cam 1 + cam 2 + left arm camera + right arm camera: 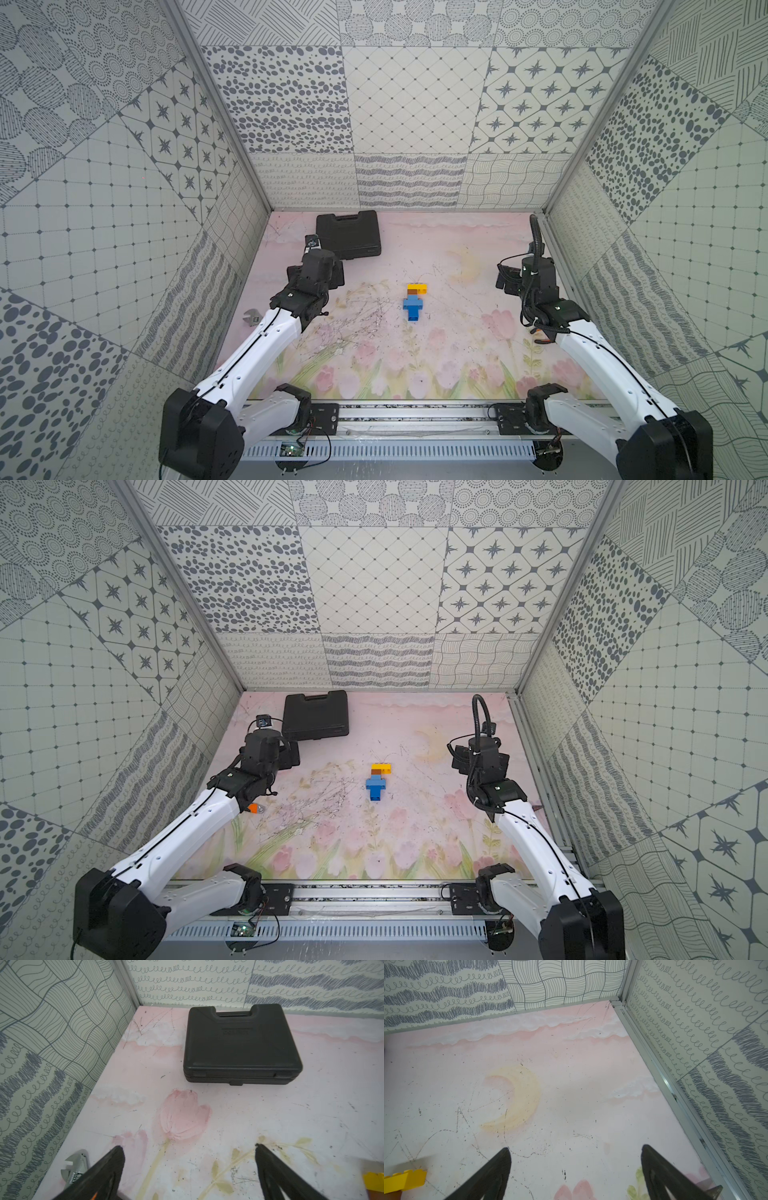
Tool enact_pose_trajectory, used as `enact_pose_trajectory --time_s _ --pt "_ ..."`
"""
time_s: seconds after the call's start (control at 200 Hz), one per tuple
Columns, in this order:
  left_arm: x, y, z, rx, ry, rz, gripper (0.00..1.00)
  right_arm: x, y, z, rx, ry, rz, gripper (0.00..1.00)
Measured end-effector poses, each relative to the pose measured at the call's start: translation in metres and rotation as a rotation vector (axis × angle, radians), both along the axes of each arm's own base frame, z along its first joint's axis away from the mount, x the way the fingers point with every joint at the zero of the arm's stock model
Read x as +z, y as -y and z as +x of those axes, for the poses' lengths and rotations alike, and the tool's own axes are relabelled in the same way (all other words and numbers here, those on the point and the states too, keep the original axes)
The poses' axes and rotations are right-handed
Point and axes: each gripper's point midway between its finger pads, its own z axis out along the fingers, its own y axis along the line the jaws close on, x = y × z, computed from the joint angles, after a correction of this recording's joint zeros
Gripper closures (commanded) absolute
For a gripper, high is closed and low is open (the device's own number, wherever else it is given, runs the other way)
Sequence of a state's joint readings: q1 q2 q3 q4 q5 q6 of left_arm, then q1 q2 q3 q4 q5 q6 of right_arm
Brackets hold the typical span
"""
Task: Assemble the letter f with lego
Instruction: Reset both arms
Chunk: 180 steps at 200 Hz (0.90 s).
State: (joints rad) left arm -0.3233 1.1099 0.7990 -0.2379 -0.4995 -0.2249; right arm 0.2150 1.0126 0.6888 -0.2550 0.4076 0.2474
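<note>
The lego letter f (414, 302) lies flat near the middle of the desk (457, 345), well apart from both tools. Its yellow bar (417, 287) is at the far end. A brown block (412, 293) comes next, and the blue stem (413, 311) runs toward the near edge. The left tool (188, 1147) has its jaws spread wide over bare desk, with nothing between them. The right tool (575, 1148) is just as wide and empty. A closed black case (348, 235) sits at the far left. A wrench (251, 319) lies at the desk's left edge.
</note>
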Motion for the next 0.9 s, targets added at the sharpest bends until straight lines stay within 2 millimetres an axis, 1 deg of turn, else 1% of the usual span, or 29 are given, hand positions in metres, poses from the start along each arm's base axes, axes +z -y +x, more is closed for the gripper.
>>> enact_pose_trajectory --time_s 0.115,0.23,0.365,0.425,0.525,0.74,0.9 --pt "-0.021 -0.017 0.002 0.035 -0.01 0.014 0.01 -0.012 0.005 -0.001 -0.016 0.024 0.0 0.02" --pt "-0.045 -0.03 0.004 0.063 -0.036 0.032 0.01 -0.012 0.006 0.002 -0.021 0.06 0.004 0.02" --pt "-0.072 -0.042 0.006 0.077 -0.059 0.054 0.01 -0.01 0.005 0.006 -0.013 0.114 0.001 0.02" --pt "-0.086 -0.047 0.006 0.082 -0.07 0.064 0.01 -0.014 0.005 0.007 -0.01 0.117 -0.006 0.02" --pt "-0.103 -0.051 0.007 0.076 -0.08 0.074 0.01 -0.022 0.007 0.009 -0.009 0.107 -0.018 0.02" --pt "-0.123 -0.055 0.015 0.051 -0.057 0.081 0.01 -0.034 0.006 0.016 0.013 0.122 -0.06 0.02" --pt "-0.128 -0.051 0.026 0.01 -0.026 0.072 0.01 -0.039 0.005 0.023 0.038 0.152 -0.091 0.02"
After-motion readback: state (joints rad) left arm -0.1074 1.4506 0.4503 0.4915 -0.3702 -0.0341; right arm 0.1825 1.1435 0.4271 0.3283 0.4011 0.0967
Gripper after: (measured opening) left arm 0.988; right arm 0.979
